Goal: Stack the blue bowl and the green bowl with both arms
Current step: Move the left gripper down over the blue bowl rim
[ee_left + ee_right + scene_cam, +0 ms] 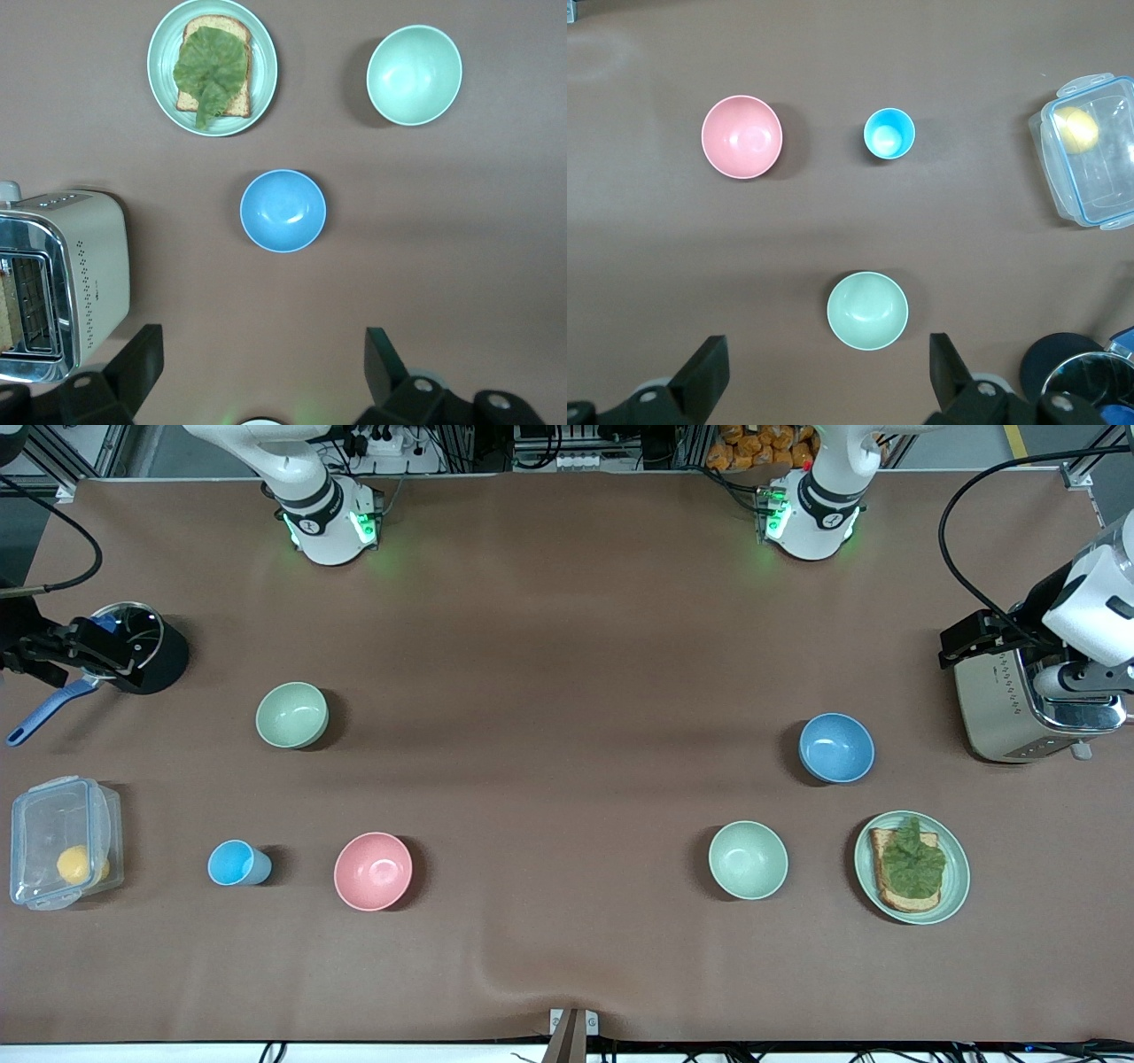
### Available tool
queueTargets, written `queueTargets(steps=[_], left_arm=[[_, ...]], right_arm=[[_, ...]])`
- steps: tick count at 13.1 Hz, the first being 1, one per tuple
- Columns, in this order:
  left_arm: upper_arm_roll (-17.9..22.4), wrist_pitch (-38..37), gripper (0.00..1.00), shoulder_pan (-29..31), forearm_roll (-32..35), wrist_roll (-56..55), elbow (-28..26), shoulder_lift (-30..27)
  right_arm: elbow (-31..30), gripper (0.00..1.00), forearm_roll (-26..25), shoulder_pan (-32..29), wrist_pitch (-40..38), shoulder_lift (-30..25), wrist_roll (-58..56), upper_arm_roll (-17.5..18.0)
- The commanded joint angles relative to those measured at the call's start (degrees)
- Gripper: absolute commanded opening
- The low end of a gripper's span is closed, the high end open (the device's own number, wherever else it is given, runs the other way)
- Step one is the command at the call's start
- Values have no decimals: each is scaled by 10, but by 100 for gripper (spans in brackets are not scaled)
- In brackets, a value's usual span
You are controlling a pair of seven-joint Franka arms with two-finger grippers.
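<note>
**Ana:** What worried you most on that table (pixel 567 957)?

**Me:** The big things first. My left gripper (pixel 973 640) hung, jaws spread wide and empty, over the toaster (pixel 1019 708) at the left arm's end of the table. A careless sweep down toward the blue bowl (pixel 836 747) could, I judged, have clipped it. My right gripper (pixel 55 654) was released and empty too, up over the black pot (pixel 146 651) at the right arm's end, so the same risk applied there.

**Ana:** And among the bowls?

**Me:** Picking the wrong green one. The green bowl (pixel 291 715) I wanted, pale sage, sat toward the right arm's end, farther from the front edge than the pink bowl (pixel 373 871). A cooler mint bowl (pixel 748 859) of the same size stood toward the left arm's end, nearer the front edge than the blue bowl and beside the plate (pixel 957 868) with toast. It was easy to confuse them. The two task bowls were also well apart, so one had to travel about half the table's length, and a rim pinch might have slipped on the way.

**Ana:** Where did each lie against its gripper?

**Me:** Neither was touched. Each sat upright and apart from the open fingers, the blue bowl ahead of the left pair in that wrist view and the green bowl ahead of the right pair, closer in. The small cup (pixel 237 863) mattered least.
</note>
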Motion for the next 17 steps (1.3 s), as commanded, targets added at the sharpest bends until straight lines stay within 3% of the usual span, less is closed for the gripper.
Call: queueTargets(steps=[1,5,7,9,11,14,17], left_arm=[[1,36,100,10,-5,18,-24,36],[1,186,100,14,0,21,-160,54],[1,277,100,16,46,24,-244,60],[1,346,100,26,69,25,-295,75],[-4,366,100,58,68,27,-304,109],[-5,371,100,59,63,26,-304,143],[-5,384,90,63,60,26,-304,164]], right_arm=[[1,100,0,5,-4,4,-4,-7],[-1,100,-1,1,-4,13,-10,-7],[-3,100,-1,-5,-4,19,-11,-9],[-4,100,-1,-7,-3,27,-12,-9],[-4,100,0,-15,1,37,-14,-8],[-14,100,-1,-23,9,49,-34,-9],[-30,100,-1,-40,27,72,-65,-9]])
